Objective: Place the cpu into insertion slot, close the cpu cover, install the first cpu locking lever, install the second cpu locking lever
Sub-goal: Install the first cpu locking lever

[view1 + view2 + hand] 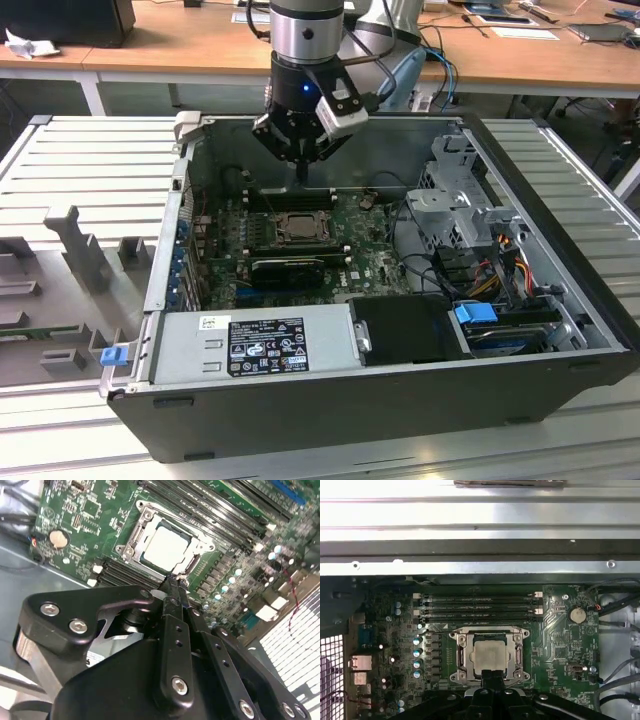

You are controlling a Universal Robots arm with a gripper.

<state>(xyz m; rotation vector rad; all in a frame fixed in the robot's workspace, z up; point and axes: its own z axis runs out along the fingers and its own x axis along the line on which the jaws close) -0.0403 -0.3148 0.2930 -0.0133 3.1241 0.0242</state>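
My hand hangs inside the open case, low over the green board. Its fingers are pressed together and hold nothing. The cpu lies flat in the slot, pale top up, with the cover folded down around it. In the first wrist view my fingertips sit just beside one edge of the cover, at the middle of that side; I cannot tell whether they touch it. In the exterior view the cpu lies just in front of and below my hand.
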